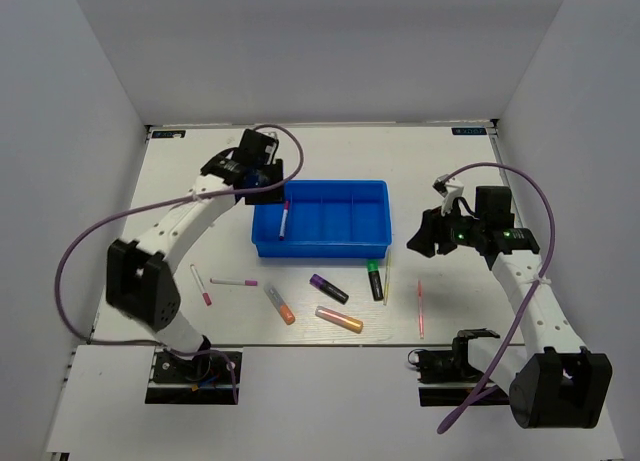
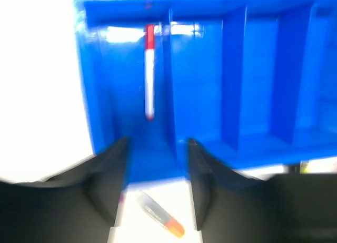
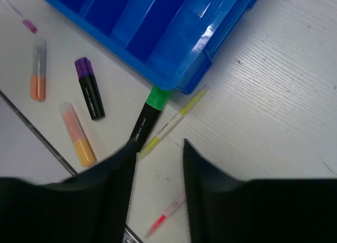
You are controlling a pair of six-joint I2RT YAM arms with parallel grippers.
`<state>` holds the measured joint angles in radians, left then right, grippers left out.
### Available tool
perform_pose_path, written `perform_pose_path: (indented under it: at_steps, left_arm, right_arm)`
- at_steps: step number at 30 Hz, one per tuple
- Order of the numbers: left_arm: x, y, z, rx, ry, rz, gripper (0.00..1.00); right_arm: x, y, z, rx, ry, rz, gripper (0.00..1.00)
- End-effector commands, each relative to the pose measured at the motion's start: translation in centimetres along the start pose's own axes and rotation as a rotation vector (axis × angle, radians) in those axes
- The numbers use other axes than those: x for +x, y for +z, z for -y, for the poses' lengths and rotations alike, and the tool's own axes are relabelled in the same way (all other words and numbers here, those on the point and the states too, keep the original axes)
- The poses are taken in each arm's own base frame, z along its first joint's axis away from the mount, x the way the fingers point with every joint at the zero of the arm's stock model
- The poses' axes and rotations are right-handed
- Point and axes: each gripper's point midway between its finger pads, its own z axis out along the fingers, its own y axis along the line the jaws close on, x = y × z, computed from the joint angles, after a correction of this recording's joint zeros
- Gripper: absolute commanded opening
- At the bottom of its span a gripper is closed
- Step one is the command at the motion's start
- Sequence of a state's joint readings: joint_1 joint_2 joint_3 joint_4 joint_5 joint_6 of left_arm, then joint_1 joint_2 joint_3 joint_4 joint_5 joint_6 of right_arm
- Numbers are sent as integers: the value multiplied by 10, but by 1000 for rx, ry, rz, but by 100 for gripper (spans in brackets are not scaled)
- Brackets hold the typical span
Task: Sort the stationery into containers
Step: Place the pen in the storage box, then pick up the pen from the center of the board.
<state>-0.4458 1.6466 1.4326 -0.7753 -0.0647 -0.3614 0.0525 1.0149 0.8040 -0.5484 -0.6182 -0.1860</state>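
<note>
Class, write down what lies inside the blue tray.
One thin pink-white pen lies in the leftmost compartment of the blue tray. The other three compartments show nothing. The left gripper hides its far-left corner.

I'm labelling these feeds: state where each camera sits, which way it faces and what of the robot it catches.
Top external: above and behind the bases, looking down on the table; the left arm and right arm show whole.
Left wrist: on the left arm, looking down into the blue tray at a white pen; only the left fingers show.
Right wrist: on the right arm, looking down at the tray's corner and a green-black highlighter; only the right fingers show.
Shared: both wrist views hold the tray and the orange highlighter.
</note>
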Motion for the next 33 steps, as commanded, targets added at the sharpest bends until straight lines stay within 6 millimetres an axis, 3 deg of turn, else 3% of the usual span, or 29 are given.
perform_pose_path:
  at_steps: [1, 2, 4, 5, 6, 7, 9, 12, 13, 23, 33]
  left_arm:
    - [12, -69, -36, -173, -160, 82, 51]
    - [23, -79, -42, -188, -236, 90, 41]
    - [49, -90, -65, -265, -368, 84, 37]
    - [57, -102, -67, -263, -492, 108, 33]
    - [84, -100, -83, -318, -543, 74, 33]
    - [91, -107, -87, -323, -595, 85, 33]
    - [124, -100, -97, -388, -721, 37, 39]
    - [139, -98, -107, -449, -826, 48, 43]
    - [147, -92, -111, -477, -847, 31, 46]
    - [174, -36, -119, -542, -992, -113, 47]
    - [192, -5, -131, -580, -1047, -159, 51]
  right_arm:
    - [-8, -4, -9, -46, -9, -2, 36]
    - [-7, -4, -9, -48, -9, -7, 20]
    - [-8, -4, -9, -41, -17, 0, 5]
    - [-7, -4, -8, -37, -14, 0, 7]
    - [-8, -4, -8, -34, -18, 3, 9]
    - [-7, -3, -6, -30, -12, 1, 13]
    - [-7, -3, -7, -33, -10, 0, 29]
    - [-8, -3, -8, -36, -9, 0, 41]
    - [-9, -4, -8, -38, -11, 3, 41]
    - [-10, -7, -9, -34, -15, 11, 44]
    - [-11, -8, -10, -34, -22, 11, 46]
